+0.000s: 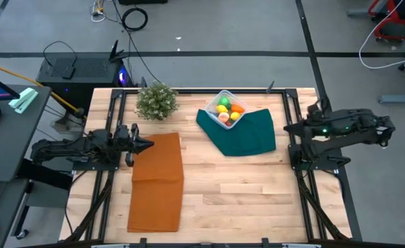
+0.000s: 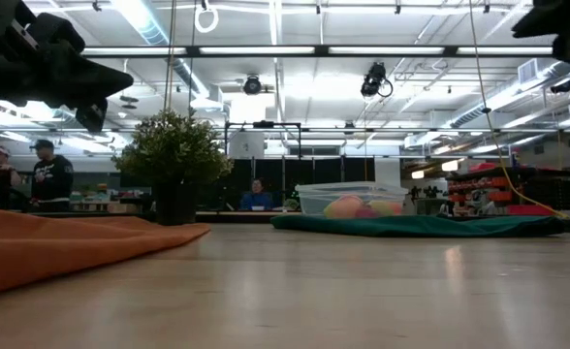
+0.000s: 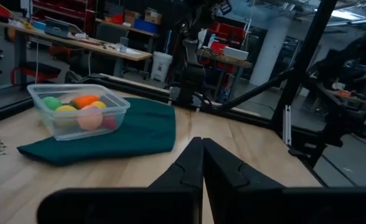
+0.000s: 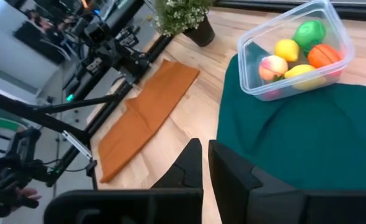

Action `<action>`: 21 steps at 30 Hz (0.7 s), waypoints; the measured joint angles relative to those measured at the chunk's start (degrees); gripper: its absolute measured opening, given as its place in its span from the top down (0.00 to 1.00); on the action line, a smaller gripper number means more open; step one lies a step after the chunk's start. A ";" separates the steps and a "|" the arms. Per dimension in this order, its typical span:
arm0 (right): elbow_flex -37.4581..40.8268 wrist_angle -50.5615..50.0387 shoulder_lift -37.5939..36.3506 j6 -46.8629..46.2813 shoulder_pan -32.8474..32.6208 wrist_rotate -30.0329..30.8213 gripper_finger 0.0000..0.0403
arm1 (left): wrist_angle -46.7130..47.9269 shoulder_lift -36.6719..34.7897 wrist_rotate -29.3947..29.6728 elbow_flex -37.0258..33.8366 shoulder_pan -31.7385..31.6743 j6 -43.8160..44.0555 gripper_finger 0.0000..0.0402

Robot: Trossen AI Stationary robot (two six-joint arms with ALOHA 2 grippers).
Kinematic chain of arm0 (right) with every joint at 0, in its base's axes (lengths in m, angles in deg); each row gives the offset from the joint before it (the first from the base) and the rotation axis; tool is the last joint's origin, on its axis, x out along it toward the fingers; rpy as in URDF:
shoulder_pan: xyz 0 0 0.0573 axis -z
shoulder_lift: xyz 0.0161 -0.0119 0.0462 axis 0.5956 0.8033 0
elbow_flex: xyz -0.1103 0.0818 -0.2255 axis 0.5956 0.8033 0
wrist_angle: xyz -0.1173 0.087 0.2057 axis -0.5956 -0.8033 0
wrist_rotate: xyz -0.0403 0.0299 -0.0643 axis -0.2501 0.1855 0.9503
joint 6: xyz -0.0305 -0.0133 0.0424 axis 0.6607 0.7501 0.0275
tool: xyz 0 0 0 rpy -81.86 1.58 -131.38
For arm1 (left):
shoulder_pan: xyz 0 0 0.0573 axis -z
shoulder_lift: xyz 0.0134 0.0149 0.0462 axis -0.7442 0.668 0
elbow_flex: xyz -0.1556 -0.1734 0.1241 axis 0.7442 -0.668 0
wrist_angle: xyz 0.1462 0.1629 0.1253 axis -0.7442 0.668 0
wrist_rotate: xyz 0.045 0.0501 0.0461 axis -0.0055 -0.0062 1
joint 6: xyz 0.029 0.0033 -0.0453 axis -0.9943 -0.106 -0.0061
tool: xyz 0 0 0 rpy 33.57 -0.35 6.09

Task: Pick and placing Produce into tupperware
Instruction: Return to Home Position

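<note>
The clear tupperware (image 1: 228, 109) stands on the far part of a dark green cloth (image 1: 247, 134). The produce (image 4: 295, 53) lies inside it: a green ball, two yellow lemons, a pale peach ball and an orange piece. My left gripper (image 1: 148, 145) is shut and level at the table's left side, over the orange cloth's far corner, pointing toward the tupperware (image 3: 77, 112). My right gripper (image 1: 288, 127) is shut and hangs above the table's right edge, beside the green cloth, tipped slightly down. Both grippers (image 3: 203, 149) (image 4: 205, 152) hold nothing.
A bushy potted plant (image 1: 156, 100) stands at the far edge, left of the tupperware. An orange cloth (image 1: 158, 182) lies flat from the left gripper toward the near edge. Bare wood (image 1: 244, 193) lies in the middle and near right. People show in the room behind the table.
</note>
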 joint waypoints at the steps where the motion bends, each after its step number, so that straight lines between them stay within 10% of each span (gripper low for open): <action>1: 0.30 -0.62 -1.65 0.21 0.00 -0.01 1.00 | -0.05 0.00 0.02 0.00 0.00 0.00 0.97; 21: 0.56 -5.80 -16.31 13.81 0.04 -0.98 1.00 | -0.20 0.00 0.05 -0.02 0.00 0.31 0.93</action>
